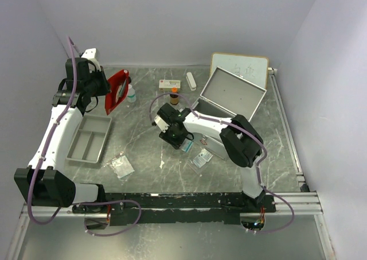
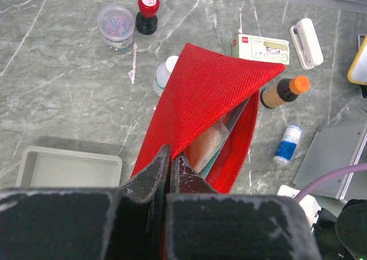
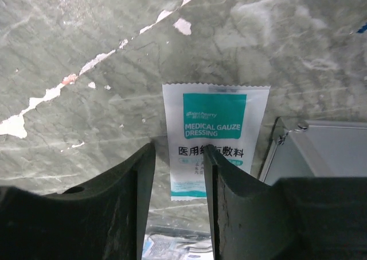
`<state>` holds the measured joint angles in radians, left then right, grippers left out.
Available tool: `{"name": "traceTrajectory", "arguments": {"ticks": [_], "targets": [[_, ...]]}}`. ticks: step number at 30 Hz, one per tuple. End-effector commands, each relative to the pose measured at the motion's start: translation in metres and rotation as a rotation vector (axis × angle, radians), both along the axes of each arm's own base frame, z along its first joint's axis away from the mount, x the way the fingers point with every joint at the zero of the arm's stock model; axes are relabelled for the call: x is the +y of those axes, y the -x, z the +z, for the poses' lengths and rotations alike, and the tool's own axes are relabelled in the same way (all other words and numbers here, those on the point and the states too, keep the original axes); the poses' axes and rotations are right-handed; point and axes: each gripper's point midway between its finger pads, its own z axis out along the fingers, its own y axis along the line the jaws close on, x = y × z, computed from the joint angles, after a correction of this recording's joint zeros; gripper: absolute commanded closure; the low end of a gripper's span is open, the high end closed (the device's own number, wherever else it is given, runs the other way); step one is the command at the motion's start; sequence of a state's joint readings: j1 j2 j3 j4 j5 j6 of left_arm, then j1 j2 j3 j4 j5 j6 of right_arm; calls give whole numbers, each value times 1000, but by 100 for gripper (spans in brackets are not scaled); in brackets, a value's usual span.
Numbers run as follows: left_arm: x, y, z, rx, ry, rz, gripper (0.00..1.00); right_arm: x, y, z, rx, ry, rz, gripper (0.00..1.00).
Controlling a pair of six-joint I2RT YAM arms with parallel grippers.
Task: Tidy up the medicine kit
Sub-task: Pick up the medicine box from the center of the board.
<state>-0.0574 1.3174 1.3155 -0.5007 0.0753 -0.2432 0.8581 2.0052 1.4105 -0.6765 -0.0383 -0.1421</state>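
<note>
Overall, count: two arms, one red pouch (image 1: pixel 117 89), one open metal case (image 1: pixel 232 93), one grey divided tray (image 1: pixel 89 138).
Left gripper (image 2: pixel 170 156): fingers pressed together on the red pouch's edge; the pouch hangs from them over the table's far left.
Right gripper (image 3: pixel 178 154): fingers apart, the gap over the left half of one gauze dressing packet (image 3: pixel 215 122) lying flat beside the case's corner.
Bottles: three, a brown bottle (image 2: pixel 285 92) with an orange cap, a white bottle (image 2: pixel 166 73) mostly hidden behind the pouch and a small blue-and-white one.
Hard to make out: contents in the pouch's gaping mouth; the gauze packet's lower edge, cut off by the fingers.
Left wrist view only: red-topped stamp (image 2: pixel 147 12), tub of coloured clips (image 2: pixel 116 26), blue-and-white bottle (image 2: pixel 287 143).
Top view only: clear plastic bag (image 1: pixel 121 165).
</note>
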Motion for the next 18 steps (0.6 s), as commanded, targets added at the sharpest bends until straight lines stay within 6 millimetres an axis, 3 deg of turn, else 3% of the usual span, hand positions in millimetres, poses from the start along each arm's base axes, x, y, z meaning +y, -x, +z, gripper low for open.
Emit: {"name": "traceTrajectory", "arguments": {"ticks": [1, 7, 14, 18], "targets": [[0, -1, 17, -50, 8, -13, 93, -3, -5, -8, 0, -12, 23, 60], [-1, -4, 15, -44, 12, -15, 93, -12, 5, -28, 61, 11, 30, 65], [-2, -5, 12, -36, 16, -17, 93, -21, 19, -42, 118, 43, 38, 97], [-3, -5, 10, -32, 19, -19, 93, -24, 18, -40, 108, 53, 32, 100]]}}
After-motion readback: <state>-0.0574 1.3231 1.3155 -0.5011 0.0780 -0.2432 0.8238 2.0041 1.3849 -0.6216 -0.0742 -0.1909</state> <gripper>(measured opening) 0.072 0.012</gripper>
